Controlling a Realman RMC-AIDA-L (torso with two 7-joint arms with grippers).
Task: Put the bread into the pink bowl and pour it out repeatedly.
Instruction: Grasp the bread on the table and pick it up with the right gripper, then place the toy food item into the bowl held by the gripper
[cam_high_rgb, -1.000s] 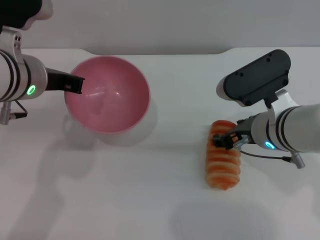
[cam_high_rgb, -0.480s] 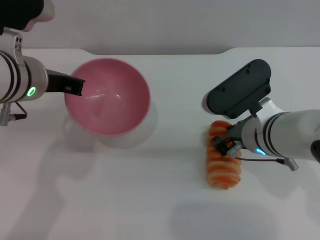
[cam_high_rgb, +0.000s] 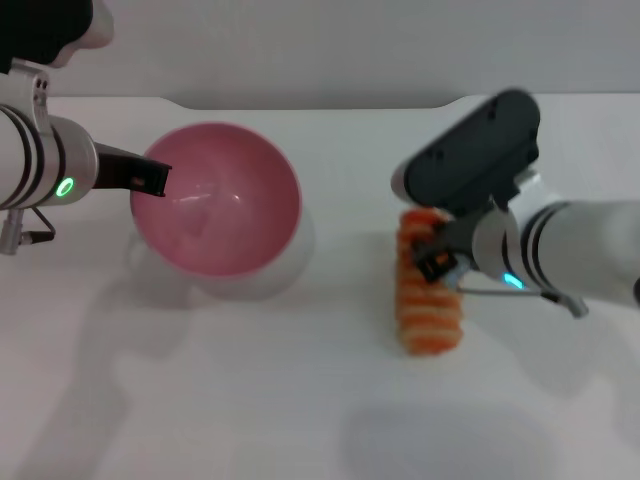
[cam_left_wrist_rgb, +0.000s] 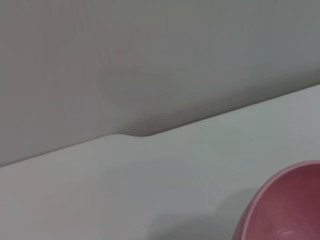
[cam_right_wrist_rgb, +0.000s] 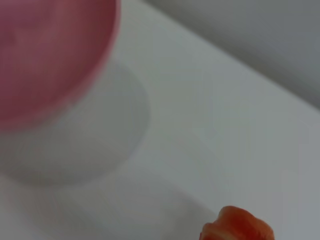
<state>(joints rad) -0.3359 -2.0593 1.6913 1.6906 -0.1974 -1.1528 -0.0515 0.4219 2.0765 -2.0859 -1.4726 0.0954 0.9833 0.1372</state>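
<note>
The pink bowl (cam_high_rgb: 225, 215) is at the left, tilted and raised a little over its shadow. My left gripper (cam_high_rgb: 150, 177) is shut on its left rim. The bowl holds nothing; it also shows in the left wrist view (cam_left_wrist_rgb: 287, 205) and the right wrist view (cam_right_wrist_rgb: 45, 55). The bread (cam_high_rgb: 428, 300), an orange and cream striped roll, is at the right, to the right of the bowl. My right gripper (cam_high_rgb: 437, 262) is closing on its far end. One end of the bread shows in the right wrist view (cam_right_wrist_rgb: 239, 227).
The white table (cam_high_rgb: 250, 400) stretches around both things. Its back edge (cam_high_rgb: 320, 104) meets a grey wall, with a step near the right.
My right gripper has moved left and toward the back with the bread in it, closer to the bowl. The left arm and the bowl have barely moved.
</note>
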